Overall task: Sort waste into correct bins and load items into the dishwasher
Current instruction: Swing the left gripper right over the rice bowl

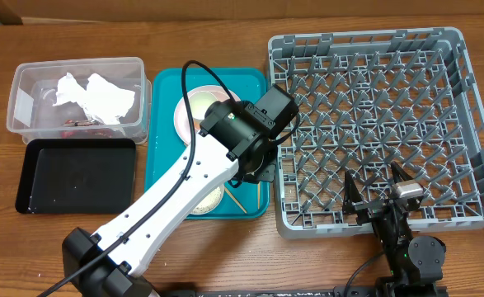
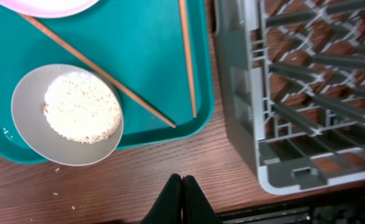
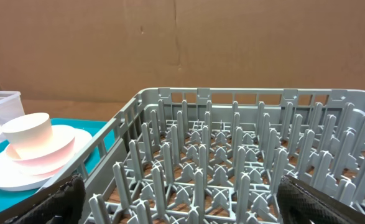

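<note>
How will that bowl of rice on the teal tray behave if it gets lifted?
The bowl looks rigid and glossy, so probably slippery at the rim. Its rice lies below the rim, but tilting far would likely spill grains.

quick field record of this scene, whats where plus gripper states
clear tub: white napkins inside
black tray: looks empty
teal tray: bowl of rice, two chopsticks, plate with cup on it
dish rack: no dishes seen
left gripper: shut, holding nothing
right gripper: open, at rack's near edge
</note>
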### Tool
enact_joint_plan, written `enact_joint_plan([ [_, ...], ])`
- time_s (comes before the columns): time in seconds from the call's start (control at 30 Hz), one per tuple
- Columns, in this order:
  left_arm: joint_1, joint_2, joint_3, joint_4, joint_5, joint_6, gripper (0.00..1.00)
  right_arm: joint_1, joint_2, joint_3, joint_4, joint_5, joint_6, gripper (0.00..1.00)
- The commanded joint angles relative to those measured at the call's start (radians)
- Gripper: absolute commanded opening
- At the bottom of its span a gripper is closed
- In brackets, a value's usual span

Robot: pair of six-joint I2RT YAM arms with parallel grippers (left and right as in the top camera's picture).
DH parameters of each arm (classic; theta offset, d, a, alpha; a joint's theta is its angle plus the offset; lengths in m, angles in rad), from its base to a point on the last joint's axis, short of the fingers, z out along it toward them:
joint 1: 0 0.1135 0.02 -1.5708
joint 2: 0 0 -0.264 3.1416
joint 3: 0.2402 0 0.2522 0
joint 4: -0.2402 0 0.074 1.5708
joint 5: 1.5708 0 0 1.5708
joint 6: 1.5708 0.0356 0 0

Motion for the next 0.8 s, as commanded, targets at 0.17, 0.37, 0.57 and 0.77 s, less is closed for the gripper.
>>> enact_joint_plan([
  [0.17, -0.006, 0.003, -0.146, 0.090, -0.017, -0.013, 0.05, -0.003, -0.006, -0.011, 0.005, 0.006, 0.000, 1.00],
  [0.37, -0.006, 0.003, -0.201, 0.149, -0.019, -0.013, 0.09, -0.003, -0.006, -0.011, 0.005, 0.006, 0.000, 1.00],
  [0.57, -0.006, 0.003, -0.222, 0.182, -0.025, -0.013, 0.12, -0.003, -0.006, -0.011, 0.005, 0.006, 0.000, 1.00],
  [0.77, -0.006, 0.003, -0.223, 0.183, -0.047, -0.013, 0.17, -0.003, -0.006, -0.011, 0.005, 0.006, 0.000, 1.00],
])
